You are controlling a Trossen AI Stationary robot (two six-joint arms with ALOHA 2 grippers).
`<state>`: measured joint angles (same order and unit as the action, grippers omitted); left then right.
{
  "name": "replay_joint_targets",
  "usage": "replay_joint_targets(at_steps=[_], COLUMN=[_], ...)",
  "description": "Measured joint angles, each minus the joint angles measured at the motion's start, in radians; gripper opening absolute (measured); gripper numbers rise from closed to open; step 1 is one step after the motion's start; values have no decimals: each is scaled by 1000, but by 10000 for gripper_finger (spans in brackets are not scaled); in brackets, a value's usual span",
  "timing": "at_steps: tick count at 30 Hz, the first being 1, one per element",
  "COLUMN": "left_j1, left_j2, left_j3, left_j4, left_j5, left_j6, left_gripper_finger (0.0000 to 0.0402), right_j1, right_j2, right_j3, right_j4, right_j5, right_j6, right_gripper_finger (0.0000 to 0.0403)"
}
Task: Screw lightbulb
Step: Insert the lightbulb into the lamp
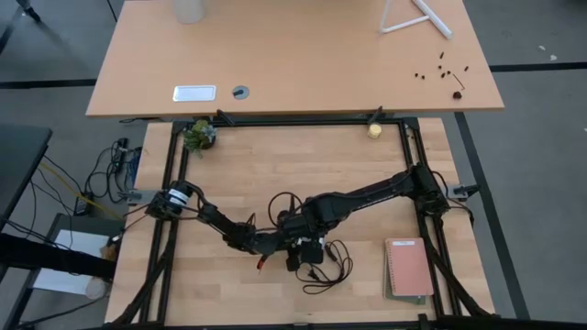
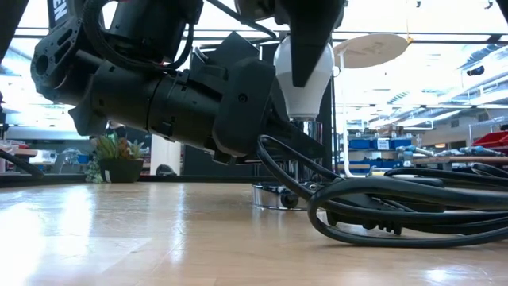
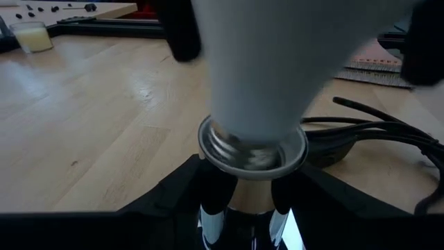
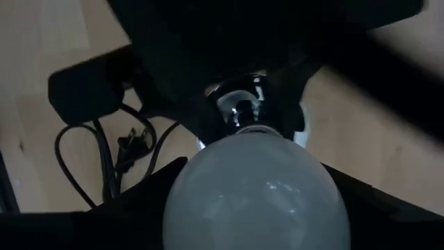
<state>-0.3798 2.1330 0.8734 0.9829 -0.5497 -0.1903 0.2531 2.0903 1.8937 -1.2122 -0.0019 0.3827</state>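
The white lightbulb (image 2: 305,89) stands upright with its screw base (image 3: 251,148) down in the mouth of the silver socket (image 3: 208,142). The socket stands on the wood table near its front middle. My left gripper (image 3: 243,205) reaches in from the table's left and is shut on the socket below its rim. My right gripper (image 4: 255,201) comes down from above and is shut on the bulb (image 4: 255,194). Both grippers meet in the high view (image 1: 295,246). My left gripper pinches the socket's shiny body (image 3: 239,208) below its rim between its two fingers (image 3: 177,198), coming level from the table's left. The socket stands upright with its foot (image 2: 274,195) on the table. My right gripper pinches the bulb's round glass head (image 4: 208,187) between its two fingers (image 4: 132,201), from above, pointing down. The bulb stays upright, its screw base in the socket's mouth (image 3: 253,156).
The black cord (image 1: 328,268) lies in loops on the table just to the right of the socket and nearer the front edge. Notebooks (image 1: 408,268) lie at the front right. A small plant (image 1: 198,136) and a yellowish candle in a glass sit at the far edge.
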Motion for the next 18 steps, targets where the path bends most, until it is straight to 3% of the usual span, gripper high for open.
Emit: replay_joint_targets(at_steps=[4,14,18], left_j1=[0,-1,0], left_j2=[0,0,0], left_j3=[0,0,-1], left_j4=[-1,-2,-1], left_j5=[1,1,1], left_j6=[3,4,0], left_gripper_finger=[190,190,190], right_j1=[-8,-9,-28], right_j2=[-7,-2,-1], right_j3=[-47,-48,-48], right_j4=[31,47,45], right_j5=[-67,-52,-71], right_j6=[-5,9,88], right_gripper_finger=[276,275,275])
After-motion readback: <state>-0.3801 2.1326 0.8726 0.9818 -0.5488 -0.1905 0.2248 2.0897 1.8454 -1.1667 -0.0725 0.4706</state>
